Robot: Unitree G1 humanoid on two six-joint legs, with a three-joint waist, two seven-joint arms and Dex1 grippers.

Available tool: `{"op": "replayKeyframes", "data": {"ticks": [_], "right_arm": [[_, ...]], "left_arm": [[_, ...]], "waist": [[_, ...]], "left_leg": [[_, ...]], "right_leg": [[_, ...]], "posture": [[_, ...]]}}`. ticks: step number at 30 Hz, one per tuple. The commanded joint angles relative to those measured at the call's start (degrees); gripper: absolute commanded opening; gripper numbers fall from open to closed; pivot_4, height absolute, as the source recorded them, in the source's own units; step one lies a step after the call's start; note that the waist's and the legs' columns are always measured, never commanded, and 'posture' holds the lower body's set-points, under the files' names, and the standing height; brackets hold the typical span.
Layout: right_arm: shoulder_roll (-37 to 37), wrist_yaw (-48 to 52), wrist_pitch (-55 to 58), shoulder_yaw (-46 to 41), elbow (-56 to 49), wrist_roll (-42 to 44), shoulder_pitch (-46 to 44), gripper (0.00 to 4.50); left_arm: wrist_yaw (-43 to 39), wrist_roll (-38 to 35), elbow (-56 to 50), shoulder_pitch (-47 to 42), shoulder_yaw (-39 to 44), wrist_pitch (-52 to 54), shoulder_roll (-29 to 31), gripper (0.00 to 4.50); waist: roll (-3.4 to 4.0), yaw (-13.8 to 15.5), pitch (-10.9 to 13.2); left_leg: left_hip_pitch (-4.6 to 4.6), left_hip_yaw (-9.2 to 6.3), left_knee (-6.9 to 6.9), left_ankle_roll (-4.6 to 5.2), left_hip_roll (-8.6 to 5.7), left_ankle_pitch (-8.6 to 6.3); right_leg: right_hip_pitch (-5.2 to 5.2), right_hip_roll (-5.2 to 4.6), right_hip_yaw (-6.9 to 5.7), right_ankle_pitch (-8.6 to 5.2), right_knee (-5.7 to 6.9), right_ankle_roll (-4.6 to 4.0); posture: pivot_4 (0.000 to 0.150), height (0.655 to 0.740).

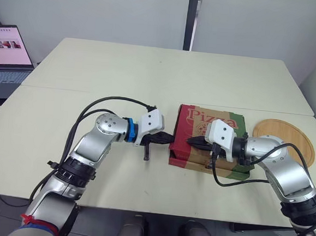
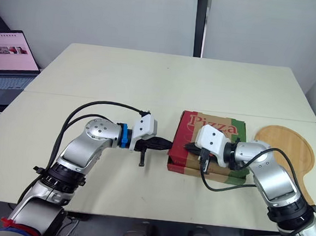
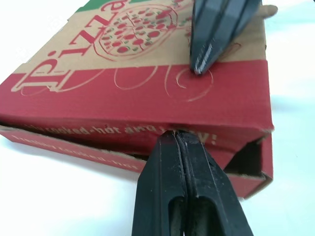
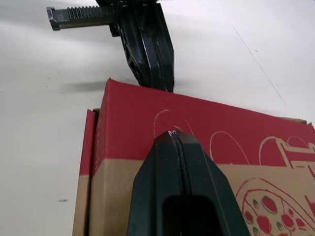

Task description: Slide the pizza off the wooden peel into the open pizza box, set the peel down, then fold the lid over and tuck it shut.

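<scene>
Both pairs of jaws are pinched together and empty, the left gripper [image 1: 170, 138] nudging the pizza box [image 1: 179, 153] at its side flap [image 3: 98, 133] and the right gripper [image 1: 191, 140] pressing the lid [image 1: 218, 118], light cardboard that likely creases easily.

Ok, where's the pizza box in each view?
Left eye view: pizza box right of centre, between left claw and wooden peel.
Right eye view: same place.
Left wrist view: just beyond that claw's tip.
Right wrist view: lid under right claw.
Shared landmark: its red band.
</scene>
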Motion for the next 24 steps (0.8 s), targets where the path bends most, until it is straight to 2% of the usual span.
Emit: {"op": "replayKeyframes", "data": {"ticks": [1,8,24], "right_arm": [[-0.5,0.0,-1.0,-1.7,-1.8,-0.1,0.2,0.03],[-0.3,0.0,-1.0,-1.6,-1.7,-0.1,0.1,0.03],[-0.3,0.3,-0.8,-0.8,-2.1,-0.1,1.2,0.03]], "left_arm": [[-1.7,0.3,-1.5,-0.4,0.0,-2.5,1.5,0.00],[-4.9,1.7,-2.1,-0.6,-3.0,-5.1,1.9,0.00],[-2.5,4.2,0.3,-1.4,-3.6,-8.6,-1.1,0.00]], "waist": [[0.00,0.0,0.0],[0.00,0.0,0.0],[0.00,0.0,0.0]], "left_leg": [[0.00,0.00,0.00,0.00,0.00,0.00],[0.00,0.01,0.00,0.00,0.00,0.00],[0.00,0.01,0.01,0.00,-0.01,0.00]], "right_leg": [[0.00,0.00,0.00,0.00,0.00,0.00],[0.01,0.00,0.00,0.00,0.00,0.00],[0.02,0.00,-0.01,0.00,-0.02,0.00]], "posture": [[0.150,0.7400],[0.150,0.7400],[0.150,0.7400]]}}
